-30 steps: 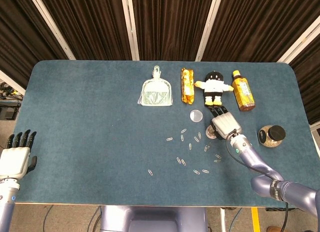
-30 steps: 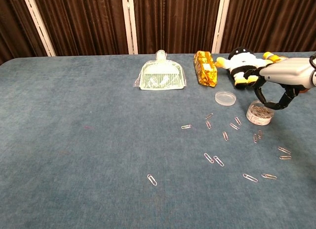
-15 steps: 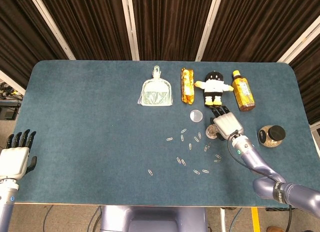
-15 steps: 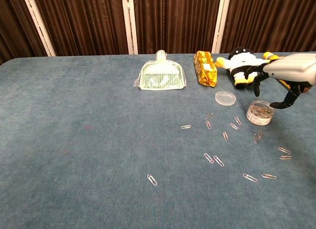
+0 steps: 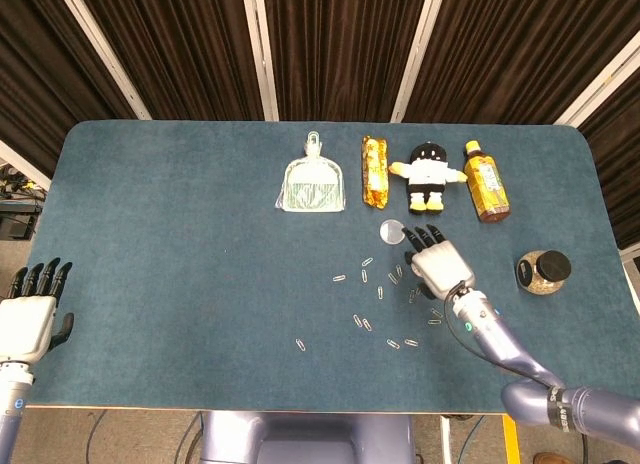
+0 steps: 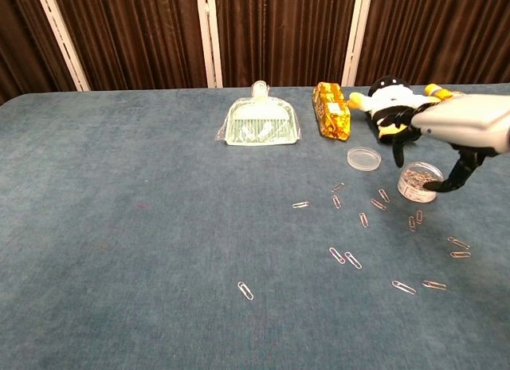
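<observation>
We see the right hand (image 6: 446, 139) hovering fingers-spread over the round clear tub (image 6: 419, 183) of clips, holding nothing; the tub sits on the desk (image 5: 180, 234) beside its lid (image 5: 392, 230). Left hand (image 5: 30, 319) idle, released. Risk: smooth, light plastic may tip under a finger, spilling onto the thin wire clips (image 6: 343, 257) scattered across the felt.

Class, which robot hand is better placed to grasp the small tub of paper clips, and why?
The right robot hand: it hovers directly over the tub of paper clips, fingers spread. The left robot hand sits off the table's far left edge.
</observation>
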You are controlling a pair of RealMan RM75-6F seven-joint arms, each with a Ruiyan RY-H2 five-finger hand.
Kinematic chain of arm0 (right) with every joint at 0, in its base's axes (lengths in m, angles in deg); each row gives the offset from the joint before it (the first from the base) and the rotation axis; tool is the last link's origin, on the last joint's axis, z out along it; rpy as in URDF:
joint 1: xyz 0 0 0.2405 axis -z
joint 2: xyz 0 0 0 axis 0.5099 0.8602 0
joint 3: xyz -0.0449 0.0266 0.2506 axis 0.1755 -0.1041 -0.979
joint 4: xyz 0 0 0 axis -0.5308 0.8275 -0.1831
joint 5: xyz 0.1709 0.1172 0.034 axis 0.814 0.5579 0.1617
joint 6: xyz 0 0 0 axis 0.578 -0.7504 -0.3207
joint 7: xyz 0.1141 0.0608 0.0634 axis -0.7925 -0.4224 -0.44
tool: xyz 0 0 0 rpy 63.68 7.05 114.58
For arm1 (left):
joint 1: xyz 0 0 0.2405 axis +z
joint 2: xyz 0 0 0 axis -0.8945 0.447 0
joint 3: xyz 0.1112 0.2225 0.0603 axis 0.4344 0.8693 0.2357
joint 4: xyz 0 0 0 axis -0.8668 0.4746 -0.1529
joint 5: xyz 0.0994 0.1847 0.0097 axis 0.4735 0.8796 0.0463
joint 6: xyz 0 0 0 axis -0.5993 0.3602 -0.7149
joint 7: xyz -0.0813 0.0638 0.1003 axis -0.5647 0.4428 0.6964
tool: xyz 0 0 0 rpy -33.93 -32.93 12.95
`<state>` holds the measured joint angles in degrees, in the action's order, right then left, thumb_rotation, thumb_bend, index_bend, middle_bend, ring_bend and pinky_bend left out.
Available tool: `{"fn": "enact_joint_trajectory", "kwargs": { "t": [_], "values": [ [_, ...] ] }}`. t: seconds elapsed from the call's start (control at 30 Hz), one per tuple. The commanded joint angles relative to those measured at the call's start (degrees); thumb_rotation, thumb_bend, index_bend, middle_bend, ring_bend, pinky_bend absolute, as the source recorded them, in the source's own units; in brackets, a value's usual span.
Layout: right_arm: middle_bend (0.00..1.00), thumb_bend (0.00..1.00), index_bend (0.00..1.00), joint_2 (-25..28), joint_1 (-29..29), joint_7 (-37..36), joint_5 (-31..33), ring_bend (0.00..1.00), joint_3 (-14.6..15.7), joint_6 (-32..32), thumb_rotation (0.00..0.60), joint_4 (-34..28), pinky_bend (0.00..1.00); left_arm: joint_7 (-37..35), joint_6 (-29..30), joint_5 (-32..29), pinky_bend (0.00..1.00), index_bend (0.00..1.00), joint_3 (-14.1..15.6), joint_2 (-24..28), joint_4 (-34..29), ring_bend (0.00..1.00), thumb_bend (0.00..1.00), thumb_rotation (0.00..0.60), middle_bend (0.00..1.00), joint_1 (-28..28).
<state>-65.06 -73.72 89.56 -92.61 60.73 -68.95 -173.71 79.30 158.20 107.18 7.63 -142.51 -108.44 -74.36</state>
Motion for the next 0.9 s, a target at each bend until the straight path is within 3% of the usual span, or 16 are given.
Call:
{"fn": "enact_joint_trajectory", "kwargs": {
  "t": [0.03,0.9],
  "values": [
    [0.0,0.3,0.37,-1.88,-0.23,1.3,0.77,0.0,-0.06,-0.21,0.6,-0.24,0.0,-0.58,0.45,0.73,0.0,0.0,0.17,0.37,-0.33,0.0,0.47,0.6,0.0,0.28],
    [0.0,0.3,0.4,-13.97,-7.15,8.92,9.89,0.0,-4.54,1.98,0.6,4.57,0.0,-6.42,-0.17,1.36,0.0,0.0,-0.57,2.37,1.15,0.0,0.48,0.6,0.0,0.96]
  ]
}}
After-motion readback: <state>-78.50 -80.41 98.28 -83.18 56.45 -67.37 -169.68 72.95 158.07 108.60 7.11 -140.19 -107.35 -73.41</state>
